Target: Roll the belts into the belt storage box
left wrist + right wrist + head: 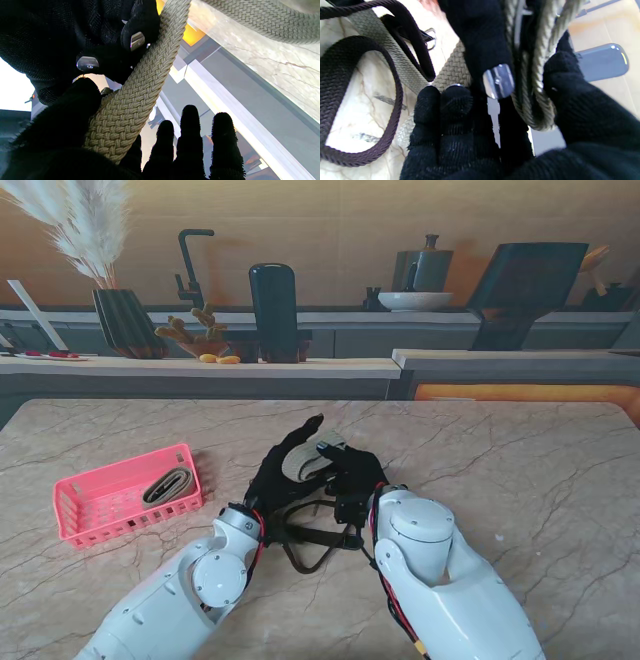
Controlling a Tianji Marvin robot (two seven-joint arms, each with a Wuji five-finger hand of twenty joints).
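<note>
A beige braided belt [308, 458] is partly coiled and held above the table's middle between my two black-gloved hands. My left hand [283, 472] has its thumb pinning the belt [135, 95] against the palm, while its fingers [190, 140] stay straight. My right hand [352, 478] pinches the coil [537, 75] between thumb and fingers. The belt's loose tail [452, 70] runs down to the table. A dark belt [305, 548] lies looped on the table under the hands, nearer to me. The pink storage box [75, 515] stands at the left with one rolled beige belt [166, 486] inside.
The marble table [520, 480] ends at a counter farther from me. That counter carries a vase with plumes [125, 320], a dark upright block [273, 310], a bowl [414, 300] and other kitchen items.
</note>
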